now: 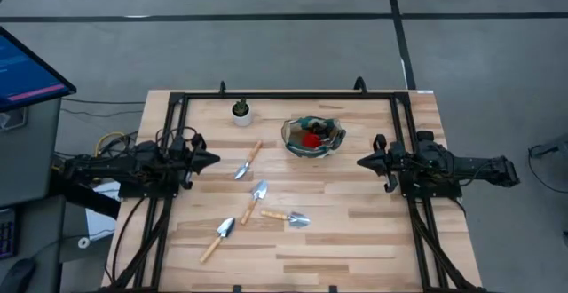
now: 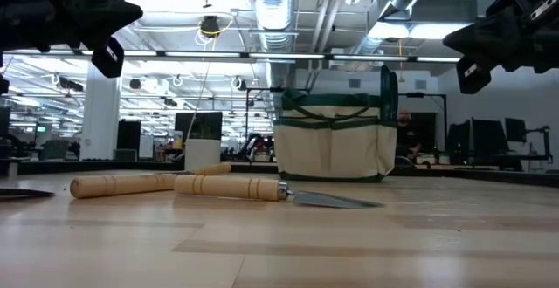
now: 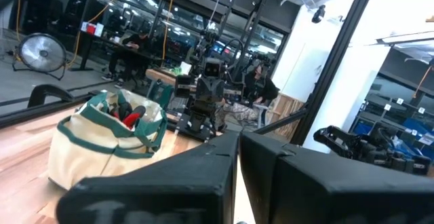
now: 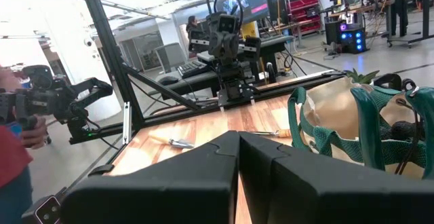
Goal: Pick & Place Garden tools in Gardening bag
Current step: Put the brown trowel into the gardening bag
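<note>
- Four garden tools are lying on the table (image 1: 373,240), and none of them is in the gardening bag (image 1: 312,137) yet.
- The first trowel (image 1: 248,161) is lying nearest the left gripper (image 1: 209,160), just a little way in front of its tips. Its long side is running on a slant, with the wooden handle pointing up toward the bag and the shiny blade pointing down toward the left arm.
- The second trowel (image 1: 255,200) is lying in the middle, slanted the same way. The third trowel (image 1: 217,238) is sitting closer to the table's front edge. The fourth trowel (image 1: 287,217) is lying almost flat across.
- All four are sitting more on the left arm's side, so the left arm looks like the closer one for the first pick.
- The bag is standing near the back of the table, closer to the right gripper (image 1: 364,162).
- Both grippers are hanging above the table, holding nothing. The fingers of each are pressed close together.
- A small white pot (image 1: 241,113) is standing beside the bag.
</note>
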Available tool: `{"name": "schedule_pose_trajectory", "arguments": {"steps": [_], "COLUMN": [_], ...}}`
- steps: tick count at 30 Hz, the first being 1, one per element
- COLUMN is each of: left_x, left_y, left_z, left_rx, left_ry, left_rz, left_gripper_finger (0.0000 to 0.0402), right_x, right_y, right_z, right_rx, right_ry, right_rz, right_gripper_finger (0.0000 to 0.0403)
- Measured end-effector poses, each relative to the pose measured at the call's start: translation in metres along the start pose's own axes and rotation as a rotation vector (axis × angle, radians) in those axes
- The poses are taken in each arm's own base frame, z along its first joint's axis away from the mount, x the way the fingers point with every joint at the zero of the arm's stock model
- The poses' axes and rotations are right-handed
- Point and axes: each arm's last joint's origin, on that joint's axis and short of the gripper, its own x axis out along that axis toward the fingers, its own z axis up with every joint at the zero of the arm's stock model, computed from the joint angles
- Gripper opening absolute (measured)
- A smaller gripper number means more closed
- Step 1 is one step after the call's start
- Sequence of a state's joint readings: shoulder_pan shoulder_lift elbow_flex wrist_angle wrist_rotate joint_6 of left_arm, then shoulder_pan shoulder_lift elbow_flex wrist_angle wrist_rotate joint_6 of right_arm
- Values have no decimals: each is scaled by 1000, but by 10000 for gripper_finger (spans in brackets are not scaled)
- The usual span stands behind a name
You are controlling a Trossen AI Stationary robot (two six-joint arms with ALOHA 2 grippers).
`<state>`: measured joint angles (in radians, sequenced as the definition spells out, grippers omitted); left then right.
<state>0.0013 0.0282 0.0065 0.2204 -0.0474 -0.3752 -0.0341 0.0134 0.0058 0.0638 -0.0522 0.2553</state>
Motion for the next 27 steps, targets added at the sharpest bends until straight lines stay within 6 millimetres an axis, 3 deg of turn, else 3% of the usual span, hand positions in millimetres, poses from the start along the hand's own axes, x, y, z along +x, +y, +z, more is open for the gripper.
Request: {"name": "schedule_pose_trajectory", "arguments": {"steps": [14, 27], "left_x": [0, 0], "left_y": [-1, 2], "left_z": [3, 7], "left_rx": [-49, -48], "left_ry": [-28, -111], "left_rz": [-5, 115], "left_gripper_finger": [8, 8], "right_x": [0, 0], "right_y": [0, 0], "right_z": [0, 0], "right_rx": [0, 0], "right_ry": [0, 0], "right_rz": [0, -1], "right_gripper_finger": [0, 0]}}
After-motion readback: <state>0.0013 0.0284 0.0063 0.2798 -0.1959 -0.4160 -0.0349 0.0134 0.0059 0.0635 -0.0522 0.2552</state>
